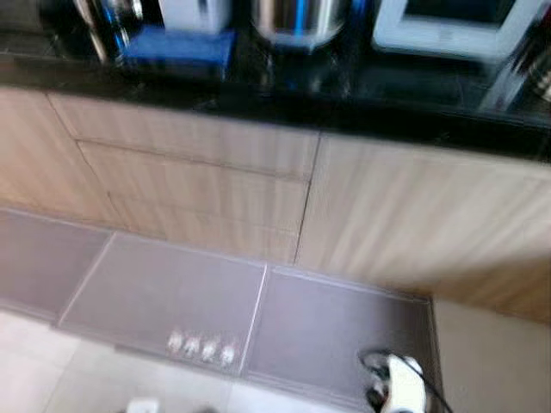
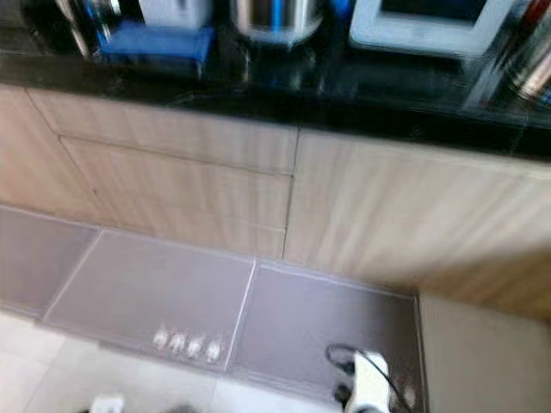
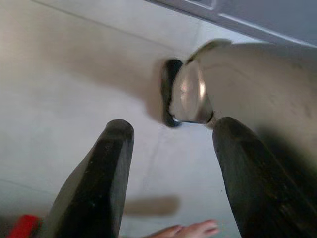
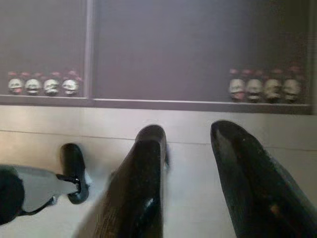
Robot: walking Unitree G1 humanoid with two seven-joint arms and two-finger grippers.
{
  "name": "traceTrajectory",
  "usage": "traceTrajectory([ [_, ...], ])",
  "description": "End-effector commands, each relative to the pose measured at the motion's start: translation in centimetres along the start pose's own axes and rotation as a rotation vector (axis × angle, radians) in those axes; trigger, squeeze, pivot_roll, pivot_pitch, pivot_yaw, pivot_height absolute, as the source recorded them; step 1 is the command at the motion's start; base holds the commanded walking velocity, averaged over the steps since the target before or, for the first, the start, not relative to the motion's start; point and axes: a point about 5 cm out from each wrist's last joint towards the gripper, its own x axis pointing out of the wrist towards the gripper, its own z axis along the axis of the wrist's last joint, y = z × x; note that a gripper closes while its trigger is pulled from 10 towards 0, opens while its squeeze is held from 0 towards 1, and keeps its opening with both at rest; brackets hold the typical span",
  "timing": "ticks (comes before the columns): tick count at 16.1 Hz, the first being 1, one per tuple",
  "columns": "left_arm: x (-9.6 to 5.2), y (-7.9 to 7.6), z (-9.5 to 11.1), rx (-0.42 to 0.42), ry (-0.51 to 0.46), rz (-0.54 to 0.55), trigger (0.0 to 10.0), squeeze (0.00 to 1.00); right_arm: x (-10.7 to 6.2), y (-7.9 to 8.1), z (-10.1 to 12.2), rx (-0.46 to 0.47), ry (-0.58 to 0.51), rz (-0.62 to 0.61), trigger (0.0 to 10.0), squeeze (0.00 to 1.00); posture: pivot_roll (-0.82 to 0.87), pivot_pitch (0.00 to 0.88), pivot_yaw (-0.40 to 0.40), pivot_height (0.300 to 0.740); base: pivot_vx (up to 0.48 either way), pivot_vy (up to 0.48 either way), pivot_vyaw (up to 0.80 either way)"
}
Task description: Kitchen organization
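Countertop (image 1: 413, 95): black, glossy, across the top of the head views; image blurred, consistent with the camera being in motion.
Items on it, along the upper edge: blue cloth or pad (image 1: 176, 45) at upper left; steel pot (image 1: 297, 19) at upper centre; white tray-like appliance (image 1: 456, 26) at upper right. Which of these the organizing concerns cannot be told.
Cabinet fronts (image 1: 215, 181): pale wood, drawers at centre left, all closed.
Floor mats (image 1: 172, 297): grey, lower half of the frame, with a row of small printed figures near the front edge.
Left gripper (image 3: 171, 168): fingers spread apart, holding nothing, pointed at the pale floor beside the robot's own foot; a person's toes (image 3: 190, 230) show at the bottom edge of the left wrist view.
Right gripper (image 4: 198, 173): fingers parted, empty, hanging above the mat's edge.
Risks, judged: a foot may catch the mat edge; blur may spoil aim at the counter; the left arm may strike the nearby person's foot.
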Motion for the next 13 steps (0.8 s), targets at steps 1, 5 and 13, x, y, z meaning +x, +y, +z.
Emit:
traceTrajectory([
  [1, -0.21, 0.53, -0.84, 0.0, 0.034, 0.013, 10.0, 0.0, 0.03, 0.41, -0.2, 0.015, 0.003, 0.008, 10.0, 0.0, 0.12, 0.149, -0.05, 0.74, 0.0, -0.319, 0.0],
  [5, -0.21, 0.5, -0.84, 0.004, 0.032, 0.01, 10.0, 0.0, 0.05, 0.55, -0.24, 0.014, 0.007, 0.014, 10.0, 0.0, 0.12, 0.123, -0.049, 0.74, 0.0, -0.322, -0.29],
  [13, -0.21, 0.53, -0.8, 0.007, 0.031, 0.007, 10.0, 0.0, 0.01, 0.06, 0.01, 0.017, -0.008, -0.002, 10.0, 0.0, 0.11, 0.121, -0.05, 0.74, 0.0, -0.321, -0.18],
])
